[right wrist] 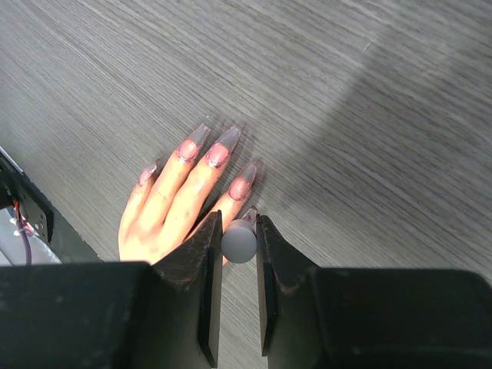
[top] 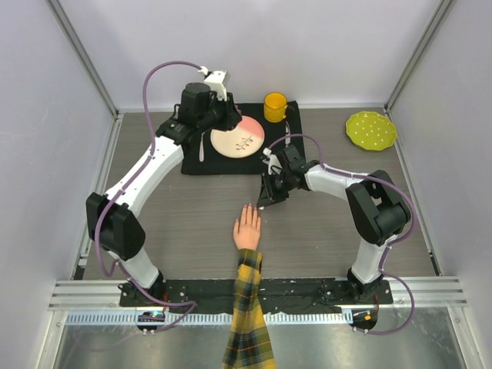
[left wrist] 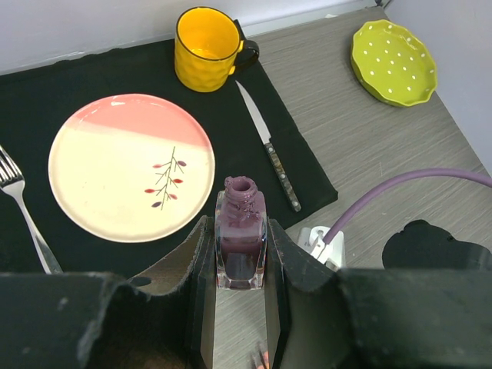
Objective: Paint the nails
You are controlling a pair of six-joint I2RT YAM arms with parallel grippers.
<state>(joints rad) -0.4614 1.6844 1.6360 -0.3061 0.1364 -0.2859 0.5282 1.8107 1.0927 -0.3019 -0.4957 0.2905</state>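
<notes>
The nails (right wrist: pixel 217 154) lie just beyond the right tool (right wrist: pixel 238 223) gripping a cap (right wrist: pixel 239 243).

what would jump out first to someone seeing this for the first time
A pale mannequin hand in a plaid sleeve lies palm down between the two arms, its long nails smeared pinkish purple. The right arm's jaws pinch a round white cap just beside those nails, while the left arm's jaws clamp an open purple polish bottle near the pink and cream plate.
</notes>
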